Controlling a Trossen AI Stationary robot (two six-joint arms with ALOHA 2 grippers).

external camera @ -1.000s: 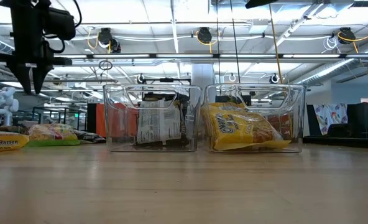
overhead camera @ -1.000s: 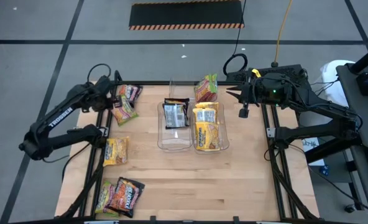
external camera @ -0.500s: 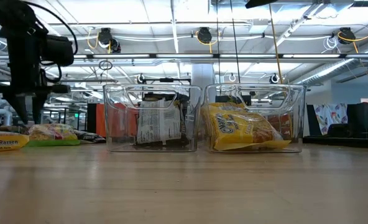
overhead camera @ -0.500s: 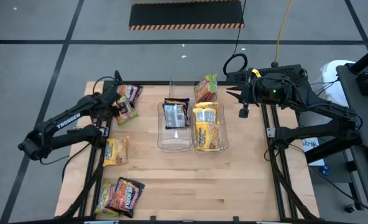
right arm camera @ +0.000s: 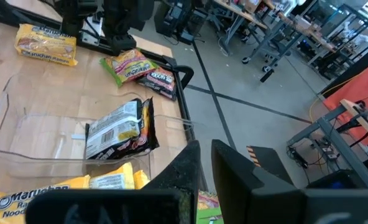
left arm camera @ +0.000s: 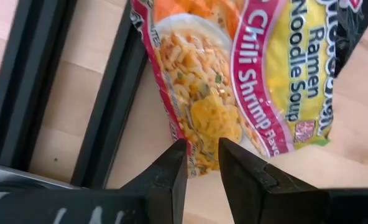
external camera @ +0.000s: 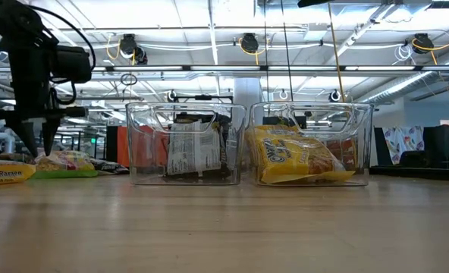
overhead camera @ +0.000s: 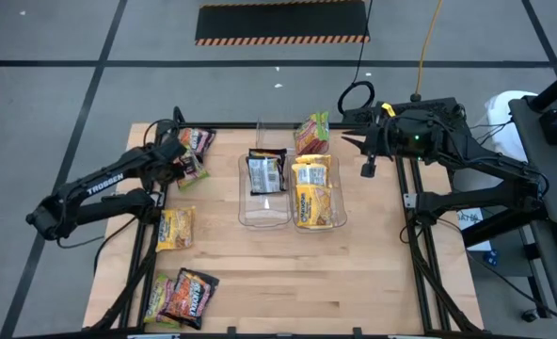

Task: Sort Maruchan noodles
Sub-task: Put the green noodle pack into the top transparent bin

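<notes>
Maruchan noodle packets lie at the table's left. A pink-green packet (overhead camera: 194, 171) lies flat beside a dark one (overhead camera: 199, 141), with a yellow one (overhead camera: 175, 229) nearer. My left gripper (left arm camera: 202, 163) points down, open. Its fingertips stand either side of the pink-green packet's (left arm camera: 234, 81) edge, low over it in the low view (external camera: 36, 145). My right gripper (overhead camera: 368, 170) hangs raised at the far right. A narrow gap shows between its fingers (right arm camera: 204, 152), with nothing in it. My left gripper comes from above, fingers pointing down over the pink-green packet's edge (left arm camera: 199, 152), which shows in the gap between them. The packet lies flat on the table. Whether the fingers touch it I cannot tell.
Two clear bins stand mid-table: one (overhead camera: 250, 212) with a dark packet, one (overhead camera: 340, 218) with yellow packets. A pink-green packet (overhead camera: 311, 134) lies beyond them. More packets (overhead camera: 183, 294) lie at the near left. A black frame rail (left arm camera: 109, 106) runs beside the packet.
My left gripper has come down from well above the table to just over the pink-green packet at the far left, rolling a little as it sank. The packets have stayed in place.
</notes>
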